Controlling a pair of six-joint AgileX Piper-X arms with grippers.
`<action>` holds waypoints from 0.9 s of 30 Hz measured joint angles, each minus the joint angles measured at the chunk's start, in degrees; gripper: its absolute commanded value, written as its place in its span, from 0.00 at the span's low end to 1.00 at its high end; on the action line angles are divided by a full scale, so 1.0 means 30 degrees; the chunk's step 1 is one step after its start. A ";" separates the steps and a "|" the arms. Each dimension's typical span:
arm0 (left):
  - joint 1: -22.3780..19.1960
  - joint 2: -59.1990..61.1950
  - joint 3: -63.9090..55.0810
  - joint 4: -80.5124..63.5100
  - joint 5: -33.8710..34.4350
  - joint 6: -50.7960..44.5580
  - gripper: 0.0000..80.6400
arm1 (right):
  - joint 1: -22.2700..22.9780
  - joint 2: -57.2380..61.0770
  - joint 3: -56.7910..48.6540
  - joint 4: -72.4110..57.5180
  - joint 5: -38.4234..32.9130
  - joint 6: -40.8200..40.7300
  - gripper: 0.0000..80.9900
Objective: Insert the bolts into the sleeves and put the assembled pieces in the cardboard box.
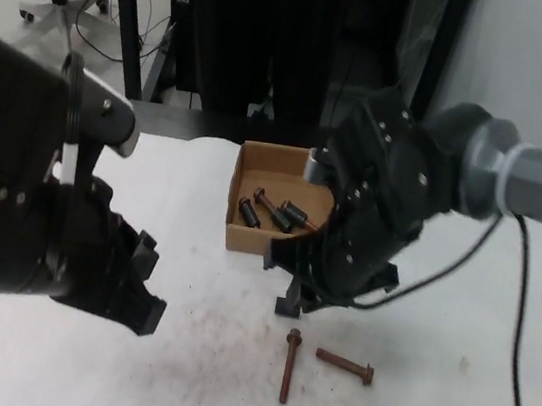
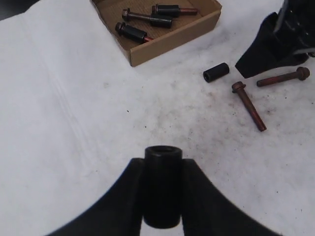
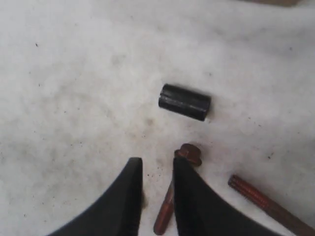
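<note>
Left wrist view had the left pincer [image 2: 163, 164] clamped on a short black cylindrical sleeve [image 2: 163, 196], its open bore empty, no bolt in it yet. Well ahead of that pincer, the shallow brown cardboard box [image 2: 167, 43] already held three assembled bolt-and-sleeve pieces [image 2: 147, 18]. Between box and pincer, on the white-covered desk [image 2: 74, 128], lay what was left: a second loose black sleeve [image 2: 216, 72], a rusty brown hex-head bolt [image 2: 248, 105] and a second rusty bolt [image 2: 282, 77]. The right pincer [image 3: 155, 169] stood over the hex-head bolt, fingers a narrow gap apart, gripping nothing; the loose sleeve lay just beyond its tips. By my reckoning, two assemblies remained.
</note>
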State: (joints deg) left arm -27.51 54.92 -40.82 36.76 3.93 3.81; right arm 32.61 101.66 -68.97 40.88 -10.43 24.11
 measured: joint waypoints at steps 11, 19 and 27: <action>0.0000 0.0000 0.0783 -0.0758 0.0000 -0.0036 0.00 | 0.0000 0.2769 -0.3335 0.4074 0.0337 0.0098 0.24; 0.0000 0.0000 0.0804 -0.1457 0.0000 -0.0074 0.00 | 0.0675 0.2769 -0.3330 0.5732 0.0486 0.0098 0.24; 0.0000 0.0000 0.0804 -0.1708 0.0031 -0.0074 0.00 | 0.1351 0.2803 -0.3330 0.4817 0.1088 0.0269 0.24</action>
State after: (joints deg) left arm -27.51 54.92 -38.41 31.63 4.03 3.59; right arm 36.66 110.07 -78.96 55.33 -7.17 24.92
